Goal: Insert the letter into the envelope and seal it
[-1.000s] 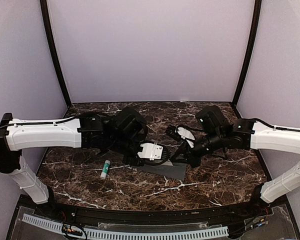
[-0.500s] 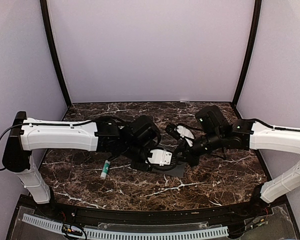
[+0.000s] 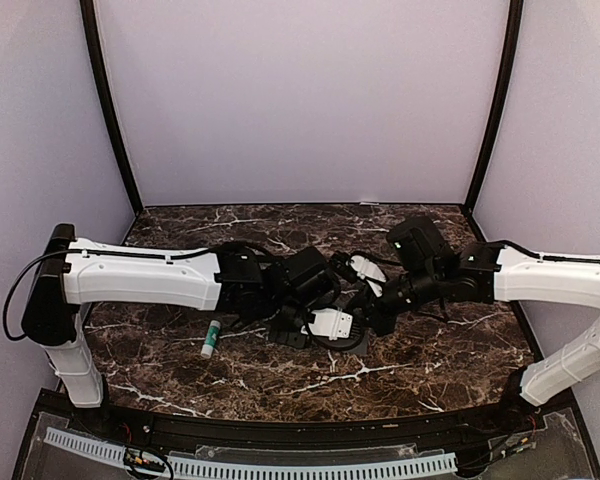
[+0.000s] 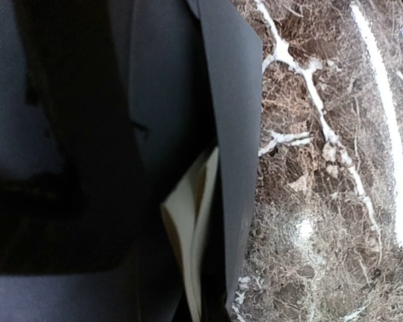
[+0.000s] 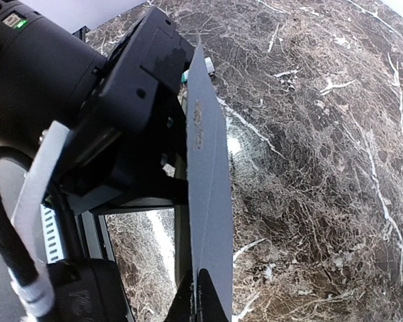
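Located the letter (image 4: 190, 235) low centre in the left wrist view: cream corner poking out between two grey-blue layers of the envelope (image 4: 236, 127). Judged partly in, not seated. Cannot see how deep the rest goes; hidden by envelope and shadow.

Found the envelope standing edge-on up the middle of the right wrist view, not flat on the table (image 4: 322, 201). Lower edge pinched in the right gripper (image 5: 200, 300), jaws clamped on that paper. Placed the left gripper (image 3: 330, 326) at frame centre in the top view, close against the envelope's face, jaws closed. Cannot tell whether closed on the letter or on nothing.

Risks, as judged:
- Buckling or creasing of the exposed cream corner, from further pushing into a narrow mouth.
- Folding or tearing of the envelope at its single pinch point: thin paper held by one edge and loaded from the side.
- Letter sliding back out on release, being only part-way in.
- Contact between the two wrists, crowded together at centre.
- Premature sealing over a protruding corner. Cannot read the flap's position from any view.

Spotted the glue stick (image 3: 211, 338) left of centre in the top view, well apart from the envelope. Sealing not yet begun.
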`<state>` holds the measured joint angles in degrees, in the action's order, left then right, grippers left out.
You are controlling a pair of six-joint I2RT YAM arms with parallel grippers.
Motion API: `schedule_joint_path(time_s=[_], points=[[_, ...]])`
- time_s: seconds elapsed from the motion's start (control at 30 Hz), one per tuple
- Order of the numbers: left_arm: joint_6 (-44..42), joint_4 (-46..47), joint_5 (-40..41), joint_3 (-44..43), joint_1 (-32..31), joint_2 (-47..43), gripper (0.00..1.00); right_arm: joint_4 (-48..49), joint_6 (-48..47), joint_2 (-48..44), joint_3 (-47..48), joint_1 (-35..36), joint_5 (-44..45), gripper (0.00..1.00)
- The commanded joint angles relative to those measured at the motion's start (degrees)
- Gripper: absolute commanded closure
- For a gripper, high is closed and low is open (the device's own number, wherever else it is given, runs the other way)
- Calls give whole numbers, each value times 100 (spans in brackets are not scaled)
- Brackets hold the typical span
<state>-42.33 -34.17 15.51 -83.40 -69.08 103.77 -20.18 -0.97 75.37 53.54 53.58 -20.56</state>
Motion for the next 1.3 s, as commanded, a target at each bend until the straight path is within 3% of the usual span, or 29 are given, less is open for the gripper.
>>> schedule_joint_path(time_s=[0.0, 0.33, 0.4, 0.53, 0.6, 0.83, 1.03, 1.27], points=[[118, -562, 623, -336, -27, 124, 100, 129, 61, 29, 79, 43, 79, 100], [259, -542, 606, -334, -27, 217, 98, 220, 76, 53, 28, 47, 42, 100], [272, -492, 509, -350, -27, 139, 87, 238, 80, 58, 19, 47, 59, 100], [272, -355, 216, -327, -27, -120, 41, 303, 85, 40, -31, 43, 76, 100], [293, -288, 133, -330, -31, -266, 32, 319, 93, 56, -38, 47, 97, 100], [521, 41, 154, -265, -35, -995, 30, 419, 233, 61, -86, 44, 207, 100], [1042, 386, 233, -130, -34, -1584, 42, 664, 457, 33, -220, 47, 302, 100], [3287, 1212, 1023, 504, -27, -2301, 55, 1622, 1531, -279, -694, 47, 714, 100]])
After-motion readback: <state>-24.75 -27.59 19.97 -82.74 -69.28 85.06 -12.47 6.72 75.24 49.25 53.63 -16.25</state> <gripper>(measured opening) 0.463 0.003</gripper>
